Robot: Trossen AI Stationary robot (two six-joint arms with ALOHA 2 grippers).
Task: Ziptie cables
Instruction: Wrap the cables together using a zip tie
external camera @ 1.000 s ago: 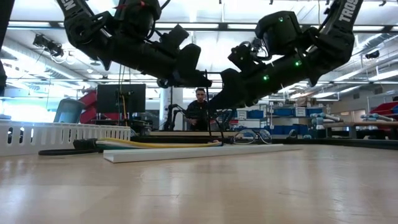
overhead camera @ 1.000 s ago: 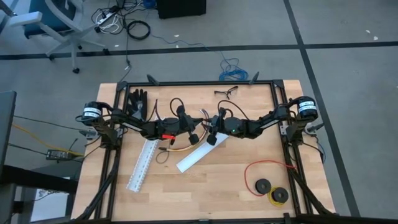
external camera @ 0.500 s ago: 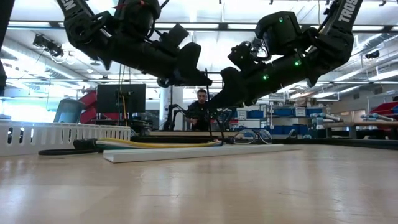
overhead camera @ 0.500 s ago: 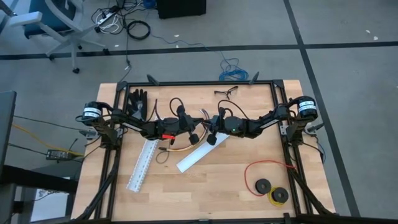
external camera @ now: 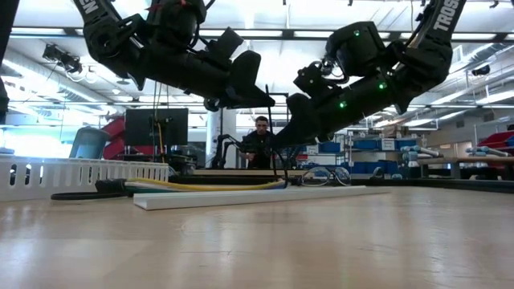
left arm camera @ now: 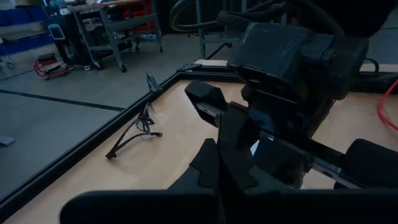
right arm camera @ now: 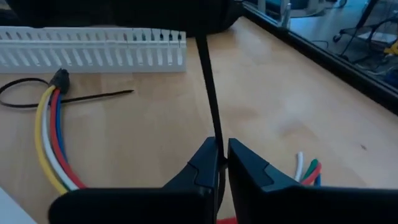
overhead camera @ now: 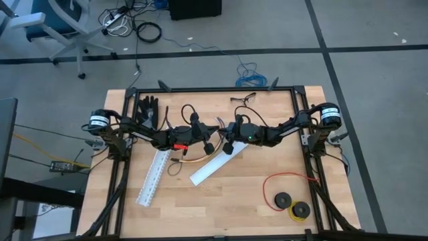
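Observation:
The cables (right arm camera: 51, 140) lie slack on the table under both grippers. They are yellow, red, blue and white wires ending in a small dark plug (right arm camera: 60, 78), and they also show in the high view (overhead camera: 190, 159). A black zip tie (right arm camera: 208, 81) stands upright above them. It runs from my right gripper (right arm camera: 222, 146) up to the dark bulk of my left gripper (external camera: 259, 98). The two grippers meet tip to tip over the table's middle (overhead camera: 218, 142). A second black zip tie (right arm camera: 93, 96) lies looped beside the plug. My left gripper is shut at the zip tie's upper end (external camera: 267, 90), coming level from the table's left. Its own dark body hides the exact place of contact. My right gripper pinches the zip tie's strap (right arm camera: 216, 132) between its two fingertips, coming from the table's right and slanting slightly down. Its fingers lie across the strap, which rises straight and clear of the table.
A white slotted channel and a plain white strip lie near the cables. A red wire loop with black spools (overhead camera: 287, 194) sits near the right front, and a black glove (overhead camera: 147, 107) lies at the far left. A person (external camera: 259, 136) stands beyond the table.
My right gripper has edged a little toward my left gripper and tipped slightly. In the low view the zip tie strap now shows upright between the two grippers. The cables have stayed on the table.

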